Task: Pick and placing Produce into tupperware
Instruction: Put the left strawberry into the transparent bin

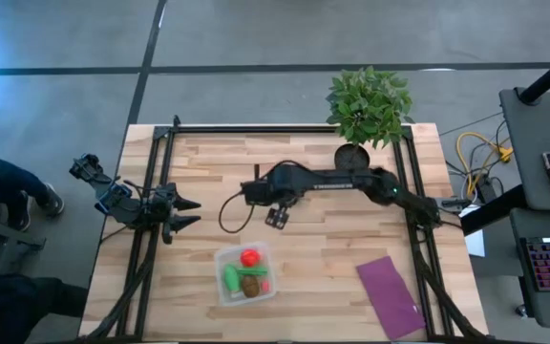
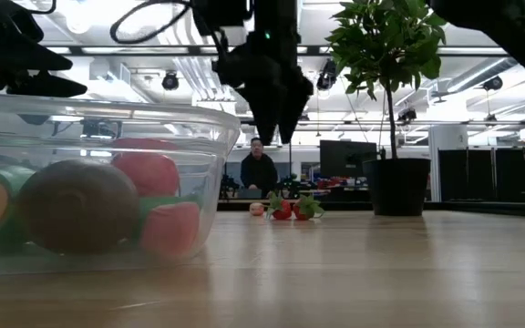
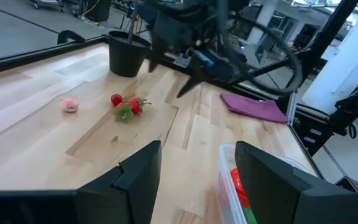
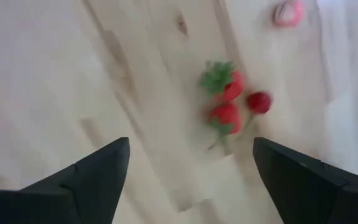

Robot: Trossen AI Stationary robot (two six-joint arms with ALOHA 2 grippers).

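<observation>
several produce pieces (image 1: 248, 274) lie inside the clear tupperware (image 1: 225, 258).

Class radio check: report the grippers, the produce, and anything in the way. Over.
Right gripper open above strawberries and cherry. Left gripper idle at table's left edge, empty. Several pieces already in tupperware. Nothing blocking.

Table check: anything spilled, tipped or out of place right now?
Nothing is spilled or tipped. The tupperware sits upright with produce inside. Only leftovers: a cluster of small red pieces and a pink bit on the bare wood, outside the box. The right hand hovers open above them; the left hand waits at the table's edge.
</observation>
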